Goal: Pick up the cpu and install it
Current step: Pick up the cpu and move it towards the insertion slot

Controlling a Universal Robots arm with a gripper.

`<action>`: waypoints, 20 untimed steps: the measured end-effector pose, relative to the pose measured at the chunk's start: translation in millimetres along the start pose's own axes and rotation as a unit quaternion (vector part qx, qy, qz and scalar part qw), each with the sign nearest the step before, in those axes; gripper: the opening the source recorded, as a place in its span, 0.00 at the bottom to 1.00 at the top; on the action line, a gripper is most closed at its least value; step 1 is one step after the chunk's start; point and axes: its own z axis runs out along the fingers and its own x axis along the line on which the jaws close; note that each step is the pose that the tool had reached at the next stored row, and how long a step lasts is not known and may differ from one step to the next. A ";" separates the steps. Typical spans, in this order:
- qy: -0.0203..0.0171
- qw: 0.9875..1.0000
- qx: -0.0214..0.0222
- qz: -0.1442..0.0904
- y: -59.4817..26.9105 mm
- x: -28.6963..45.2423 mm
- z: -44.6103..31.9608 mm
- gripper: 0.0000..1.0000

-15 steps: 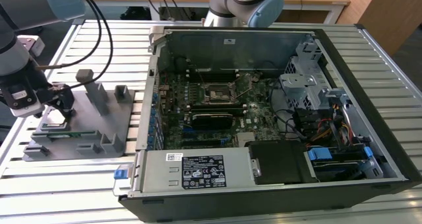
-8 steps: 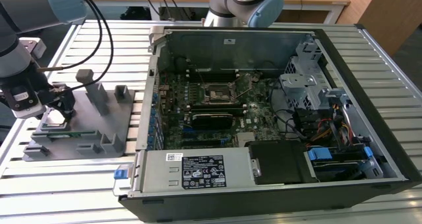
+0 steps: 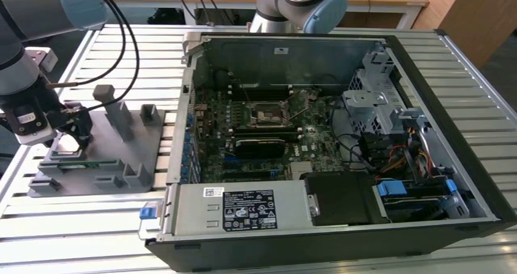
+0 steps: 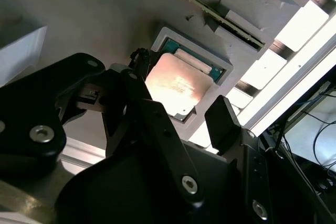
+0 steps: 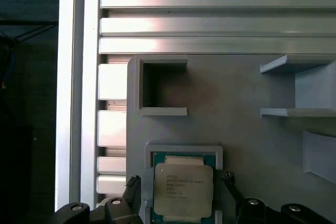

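Pincer (image 5: 180,178) wide, fingers either side of cpu (image 5: 182,192), not gripping; cpu flat in grey holder (image 5: 236,93) recess on table (image 3: 81,225).

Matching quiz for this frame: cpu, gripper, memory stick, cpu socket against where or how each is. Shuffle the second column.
1. cpu
2. gripper
3. memory stick
4. socket

A. on the motherboard in the open case
B. open, straddling the cpu
C. in a square recess of the grey fixture
D. in a long slot of the grey fixture

Pairs: 1-C, 2-B, 3-D, 4-A
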 end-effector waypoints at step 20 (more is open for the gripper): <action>-0.015 1.000 0.005 0.000 2.4 2.4 2.7 0.69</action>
